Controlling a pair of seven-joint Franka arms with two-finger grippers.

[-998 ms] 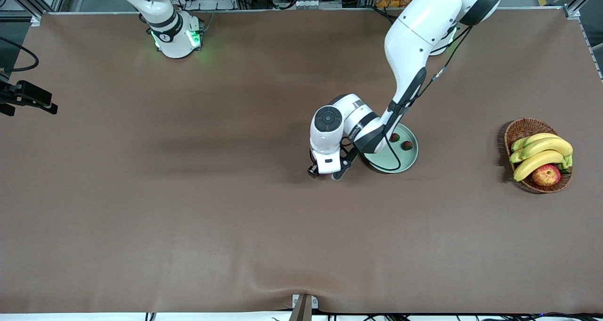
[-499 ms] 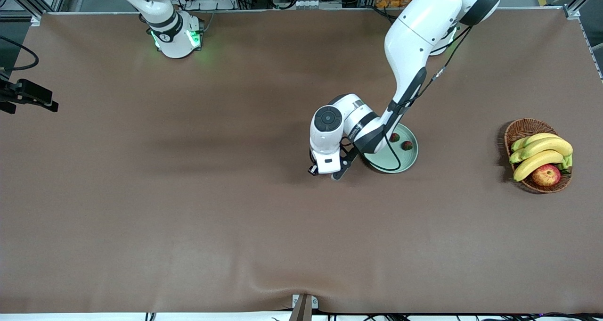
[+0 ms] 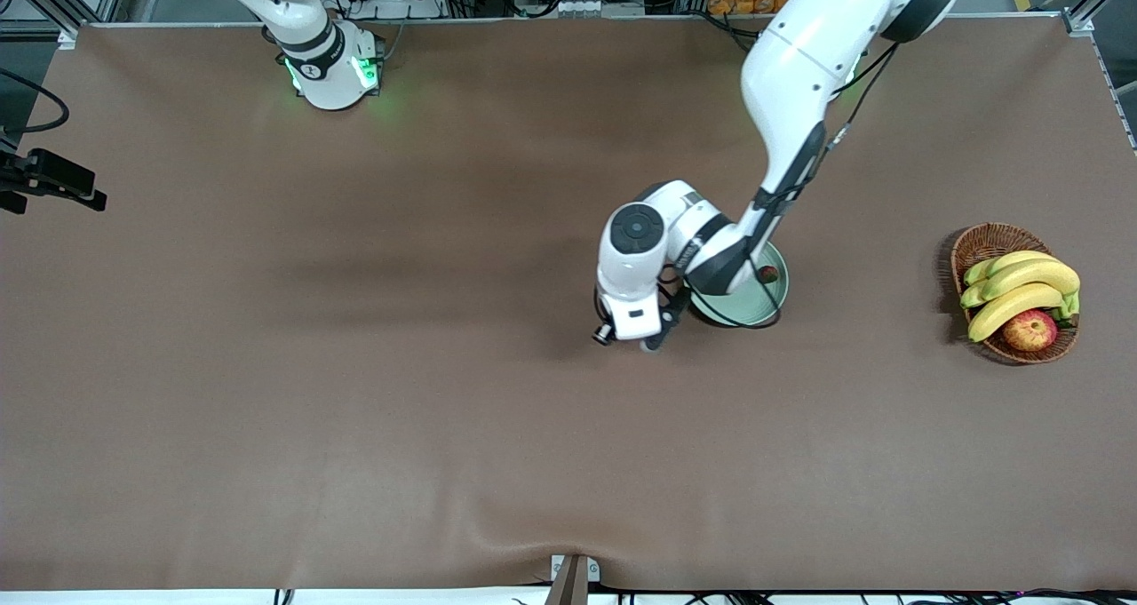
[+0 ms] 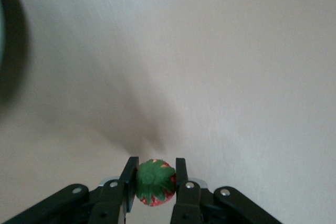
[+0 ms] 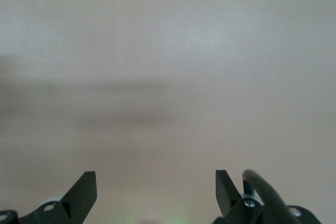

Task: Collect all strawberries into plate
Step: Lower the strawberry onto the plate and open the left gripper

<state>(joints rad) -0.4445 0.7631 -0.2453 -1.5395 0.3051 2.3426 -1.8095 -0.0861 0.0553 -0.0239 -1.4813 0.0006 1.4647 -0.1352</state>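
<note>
My left gripper (image 4: 155, 161) is shut on a small red strawberry (image 4: 155, 183), its green cap facing the wrist camera. In the front view this gripper (image 3: 655, 340) hangs over the brown table just beside the pale green plate (image 3: 757, 308), on the side toward the right arm's end. One more strawberry (image 3: 767, 274) lies on the plate; the left arm covers part of the dish. My right gripper (image 5: 156, 174) is open over bare table with nothing between its fingers. The front view shows that arm's base and its black gripper.
A wicker basket (image 3: 984, 242) with bananas (image 3: 1021, 287) and an apple (image 3: 1029, 329) stands toward the left arm's end of the table. The black right gripper (image 3: 49, 183) juts in at the right arm's end.
The left gripper closed on the strawberry, then shifted with it toward the plate. The left arm now covers one of the two berries seen on the plate earlier. The right arm has not moved.
</note>
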